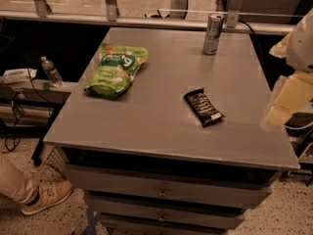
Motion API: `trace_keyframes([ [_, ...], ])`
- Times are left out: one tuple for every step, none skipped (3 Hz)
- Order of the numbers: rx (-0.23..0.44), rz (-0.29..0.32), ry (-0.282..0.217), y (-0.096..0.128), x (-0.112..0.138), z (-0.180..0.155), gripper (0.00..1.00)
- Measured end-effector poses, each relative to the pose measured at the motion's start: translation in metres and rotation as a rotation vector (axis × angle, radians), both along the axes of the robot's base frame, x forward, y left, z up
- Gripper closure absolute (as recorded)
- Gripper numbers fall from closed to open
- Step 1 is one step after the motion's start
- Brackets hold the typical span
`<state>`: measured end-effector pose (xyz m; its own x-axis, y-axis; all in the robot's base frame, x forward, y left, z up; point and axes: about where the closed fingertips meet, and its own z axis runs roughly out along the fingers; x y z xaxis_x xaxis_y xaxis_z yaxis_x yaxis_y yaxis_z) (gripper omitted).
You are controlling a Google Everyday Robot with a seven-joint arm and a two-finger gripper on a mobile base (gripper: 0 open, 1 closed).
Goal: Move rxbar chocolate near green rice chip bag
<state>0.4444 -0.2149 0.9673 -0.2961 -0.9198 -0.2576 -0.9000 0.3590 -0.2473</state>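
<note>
The rxbar chocolate (204, 107) lies left of my gripper (286, 102) at the right edge of the bench (146, 131), its long axis running diagonally. I cannot tell the jaws' state.

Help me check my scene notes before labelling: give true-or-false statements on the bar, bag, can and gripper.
1. The rxbar chocolate lies on the table, apart from the green rice chip bag. True.
2. The silver can lies on its side. False: it stands upright near the far edge.
3. The gripper rests on the bar. False: it hangs by the table's right edge, clear of the bar.
4. In the camera view, the bag lies left of the bar. True.
</note>
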Motion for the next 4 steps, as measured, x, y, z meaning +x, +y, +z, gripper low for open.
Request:
trace_keyframes([
  [0.109, -0.144, -0.004, 0.016, 0.028, -0.033, 0.0],
  [0.252, -0.302, 0.038, 0.038, 0.06, -0.072, 0.0],
  [0.284, -0.374, 0.041, 0.038, 0.063, -0.07, 0.0],
  [0.268, -0.382, 0.027, 0.044, 0.061, -0.073, 0.0],
])
